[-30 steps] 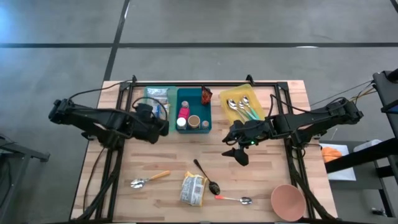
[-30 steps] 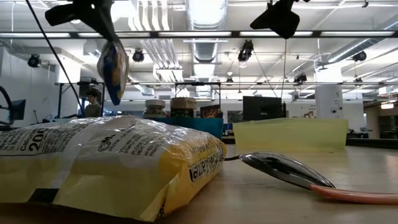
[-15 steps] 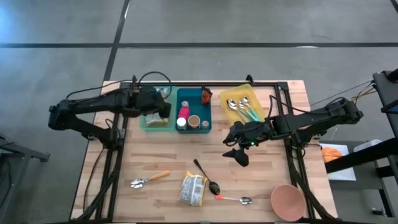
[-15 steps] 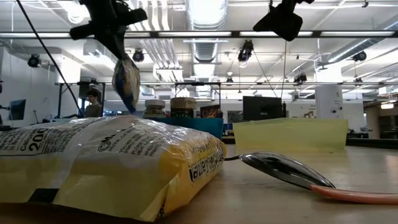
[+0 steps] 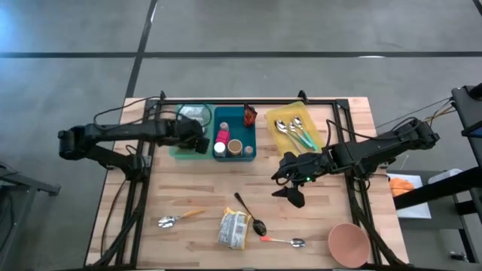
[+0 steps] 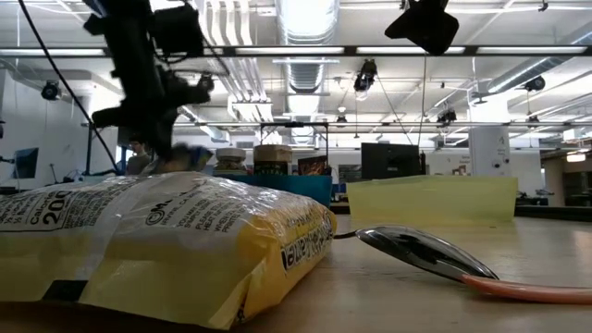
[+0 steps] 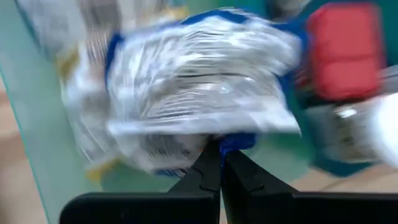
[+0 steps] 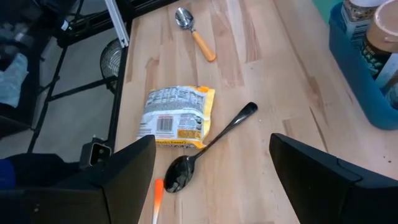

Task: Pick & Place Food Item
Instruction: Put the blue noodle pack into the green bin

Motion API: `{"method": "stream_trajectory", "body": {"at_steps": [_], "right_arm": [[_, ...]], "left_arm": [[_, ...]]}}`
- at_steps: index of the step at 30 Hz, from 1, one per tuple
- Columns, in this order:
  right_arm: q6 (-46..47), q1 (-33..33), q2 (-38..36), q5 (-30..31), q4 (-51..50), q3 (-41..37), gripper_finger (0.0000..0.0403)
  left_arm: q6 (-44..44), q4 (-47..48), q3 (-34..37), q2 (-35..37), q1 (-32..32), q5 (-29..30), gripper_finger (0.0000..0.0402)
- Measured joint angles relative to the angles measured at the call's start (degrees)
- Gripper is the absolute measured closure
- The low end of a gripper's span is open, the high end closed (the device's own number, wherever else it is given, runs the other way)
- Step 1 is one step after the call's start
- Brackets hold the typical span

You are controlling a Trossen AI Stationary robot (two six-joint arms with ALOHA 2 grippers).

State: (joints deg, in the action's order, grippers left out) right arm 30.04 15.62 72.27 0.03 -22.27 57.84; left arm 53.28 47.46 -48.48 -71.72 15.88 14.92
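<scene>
My left gripper (image 5: pixel 200 142) is shut on a blue-and-white food packet (image 7: pixel 199 74), low inside the light green bin (image 5: pixel 179 148) at the far left of the table. In the low view the packet (image 6: pixel 190 154) shows just above the yellow packet. Under it in the bin lies another pale packet (image 7: pixel 87 118). A yellow food packet (image 5: pixel 234 229) lies flat on the table near the front edge. My right gripper (image 5: pixel 294 193) hangs open above the bare table right of centre, with nothing between its fingers. My left gripper pinches the packet's blue edge (image 7: pixel 234 142) between its two fingertips. The fingers come slanting down from above. The packet spreads out ahead of the fingers, down in the green bin. I cannot tell whether it rests on the packet below.
A blue bin (image 5: pixel 235 137) with jars and a pink bottle stands right of the green bin. Farther right is a yellow tray (image 5: pixel 295 129) holding spoons. Three spoons (image 5: pixel 251 215) (image 5: pixel 181 217) (image 5: pixel 282 241) lie around the yellow packet. A pink bowl (image 5: pixel 349 243) stands at the front right.
My left gripper, still shut on the blue-and-white packet, has swung from beside the green bin to over it and gone down. The packet hung high and clear before. Now it is low inside the bin.
</scene>
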Motion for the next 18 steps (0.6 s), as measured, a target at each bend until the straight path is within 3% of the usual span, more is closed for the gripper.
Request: {"method": "stream_trajectory", "body": {"at_steps": [6, 12, 18], "right_arm": [[-0.1, 0.0, 0.0, 0.0, 0.0, 0.0, 0.0092], [-0.6, 0.0, 0.0, 0.0, 0.0, 0.0, 0.0092], [-1.1, 0.0, 0.0, 0.0, 0.0, 0.0, 0.0092]], "left_arm": [[5.0, 0.2, 6.0, 0.0, -1.3, -1.7, 0.0401], [7.0, -0.4, 7.0, 0.0, -1.3, -3.0, 0.0399], [8.3, -4.0, 6.8, 0.1, -1.3, -5.5, 0.0347]]}}
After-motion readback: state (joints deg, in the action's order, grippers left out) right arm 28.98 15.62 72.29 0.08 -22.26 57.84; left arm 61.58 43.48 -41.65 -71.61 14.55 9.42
